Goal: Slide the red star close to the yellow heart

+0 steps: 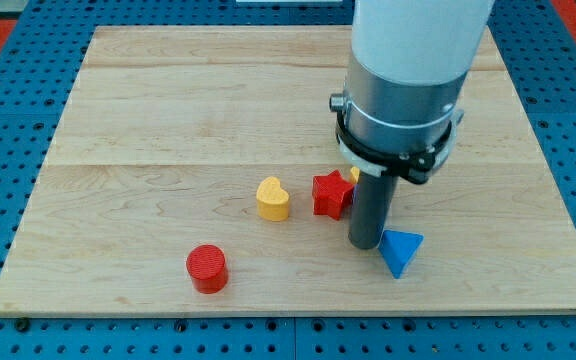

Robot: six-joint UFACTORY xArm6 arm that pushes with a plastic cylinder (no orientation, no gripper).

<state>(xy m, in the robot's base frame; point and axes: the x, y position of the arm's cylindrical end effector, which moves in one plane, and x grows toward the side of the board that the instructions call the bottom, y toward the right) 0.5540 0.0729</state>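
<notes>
The red star (330, 194) lies on the wooden board (168, 120) at the middle, just right of the yellow heart (273, 198), with a small gap between them. My tip (365, 243) stands just right of and below the red star, close to its lower right edge. A blue triangle block (401, 250) lies right beside my tip on its right. A small bit of another yellow block (354, 175) shows behind the star, mostly hidden by the rod.
A red cylinder (207, 268) lies near the board's bottom edge, left of and below the heart. The arm's wide white and grey body (408, 70) hangs over the board's upper right. A blue pegboard (8, 120) surrounds the board.
</notes>
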